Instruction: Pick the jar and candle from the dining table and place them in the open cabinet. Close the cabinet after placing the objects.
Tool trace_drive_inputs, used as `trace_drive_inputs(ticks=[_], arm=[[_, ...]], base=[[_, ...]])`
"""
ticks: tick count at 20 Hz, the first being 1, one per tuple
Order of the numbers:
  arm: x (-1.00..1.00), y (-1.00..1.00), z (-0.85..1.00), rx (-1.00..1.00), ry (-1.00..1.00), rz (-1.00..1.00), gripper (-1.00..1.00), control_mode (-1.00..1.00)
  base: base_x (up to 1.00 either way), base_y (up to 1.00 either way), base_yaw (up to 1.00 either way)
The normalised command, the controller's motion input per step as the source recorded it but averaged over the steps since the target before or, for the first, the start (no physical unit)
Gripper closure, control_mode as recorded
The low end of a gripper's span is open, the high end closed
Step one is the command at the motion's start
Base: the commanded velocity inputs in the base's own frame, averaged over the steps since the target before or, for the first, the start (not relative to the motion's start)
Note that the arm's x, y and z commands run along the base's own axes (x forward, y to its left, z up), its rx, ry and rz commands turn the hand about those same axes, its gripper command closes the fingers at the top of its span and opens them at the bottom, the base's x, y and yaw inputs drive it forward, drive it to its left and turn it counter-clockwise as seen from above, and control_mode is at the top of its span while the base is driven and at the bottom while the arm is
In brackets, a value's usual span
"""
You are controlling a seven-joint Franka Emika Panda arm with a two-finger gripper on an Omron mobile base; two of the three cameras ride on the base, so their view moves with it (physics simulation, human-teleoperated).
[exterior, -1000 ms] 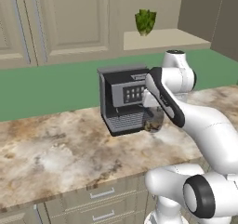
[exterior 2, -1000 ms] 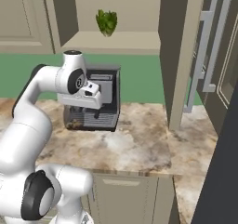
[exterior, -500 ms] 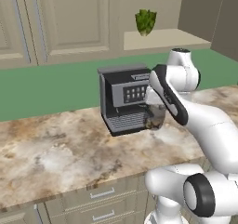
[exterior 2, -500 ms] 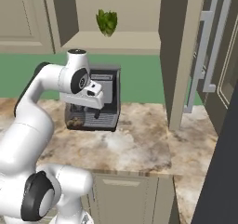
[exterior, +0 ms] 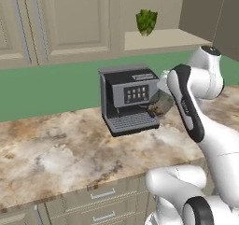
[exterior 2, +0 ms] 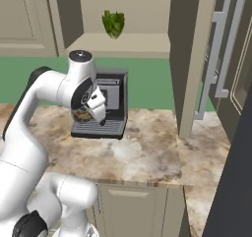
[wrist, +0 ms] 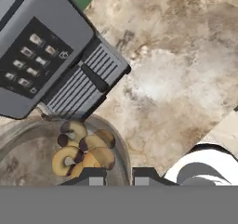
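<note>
Gripper point(wrist: 118, 175) nearly closed, pinching the rim of the jar point(wrist: 69, 153). Fingers point(wrist: 146, 175) showing at the bottom of the hand view, one either side of the glass wall. Jar point(exterior: 161, 102) lifted clear of the marbled counter point(exterior: 56, 158), hanging just in front of the coffee machine point(exterior: 128, 98) at about the level of its drip tray point(wrist: 88, 86). Brown and yellow pieces gathered in the jar's bottom. Mouth turned toward the wrist, axis tilted off upright; exact lean hard to tell. Coffee machine right behind the jar. Farther back, green wall, leafy plant point(exterior 2: 113, 23) on a shelf, beige cabinet doors point(exterior: 70, 18) upper left, tall door with silver handle point(exterior 2: 211, 59) to the right.
</note>
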Motion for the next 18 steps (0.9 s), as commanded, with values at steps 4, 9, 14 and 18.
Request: trace_drive_inputs(ticks=[4, 9, 14, 18], arm=[[-0.43, -0.22, 0.43, 0.10, -0.03, -0.68, 1.00, -1.00], [-0.07, -0.23, 0.71, 0.16, -0.05, -0.49, 1.00, -1.00], [0.00, -0.35, 0.83, 0.24, -0.04, -0.08, 1.00, -1.00], [0.02, -0.24, 0.79, 0.04, -0.04, -0.06, 1.00, -1.00]], base=[[0.00, 0.00, 0.00], [0.00, 0.00, 0.00], [0.00, 0.00, 0.00], [0.00, 0.00, 0.00]])
